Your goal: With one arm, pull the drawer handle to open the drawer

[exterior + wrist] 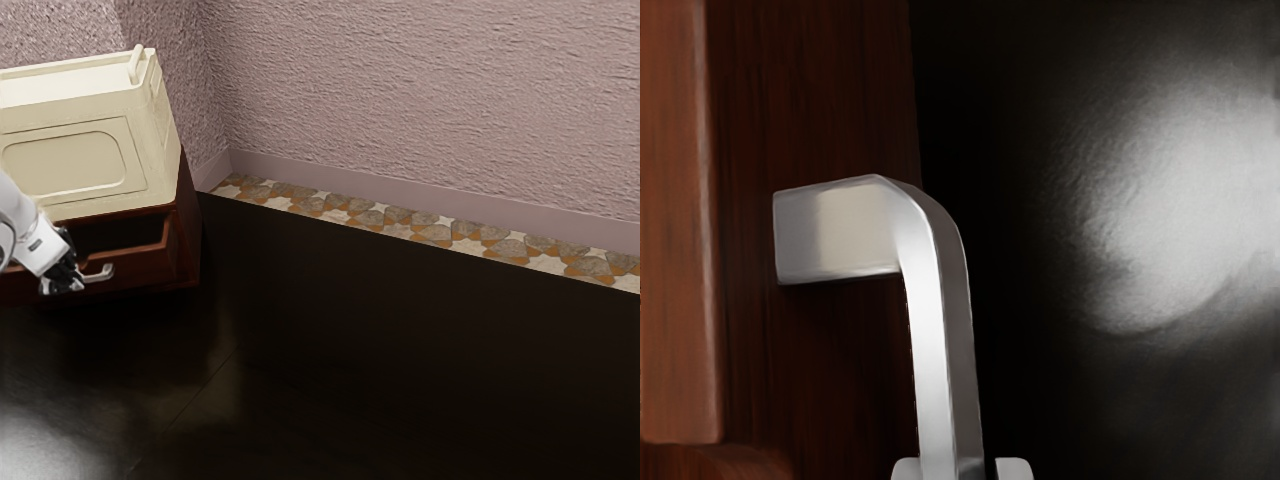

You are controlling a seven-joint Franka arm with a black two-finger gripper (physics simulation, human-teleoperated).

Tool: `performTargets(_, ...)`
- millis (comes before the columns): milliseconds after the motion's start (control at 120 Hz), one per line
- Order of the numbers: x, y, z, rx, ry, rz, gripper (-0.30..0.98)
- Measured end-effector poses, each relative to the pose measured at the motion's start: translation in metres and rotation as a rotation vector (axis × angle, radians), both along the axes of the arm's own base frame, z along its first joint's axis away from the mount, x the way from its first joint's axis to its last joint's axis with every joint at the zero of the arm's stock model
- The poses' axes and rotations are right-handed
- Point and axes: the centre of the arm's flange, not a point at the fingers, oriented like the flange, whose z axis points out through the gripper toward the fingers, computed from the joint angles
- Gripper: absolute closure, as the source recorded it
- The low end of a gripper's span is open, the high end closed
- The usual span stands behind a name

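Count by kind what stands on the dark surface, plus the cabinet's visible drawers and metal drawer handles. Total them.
Reddish-brown wooden cabinet: 1
Cream box: 1
Drawer: 1
Metal drawer handle: 1
Total: 4

Smooth metallic handle [930, 330], reddish wood-grained drawer [815, 100], glossy black tabletop [400, 350].
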Motion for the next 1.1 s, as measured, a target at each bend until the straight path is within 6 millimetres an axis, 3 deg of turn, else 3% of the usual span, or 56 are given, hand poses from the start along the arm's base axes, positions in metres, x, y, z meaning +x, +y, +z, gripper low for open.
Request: performTargets(1100,-0.056,-0.032,0.003,-0.060,0.021,-0.016,0.71)
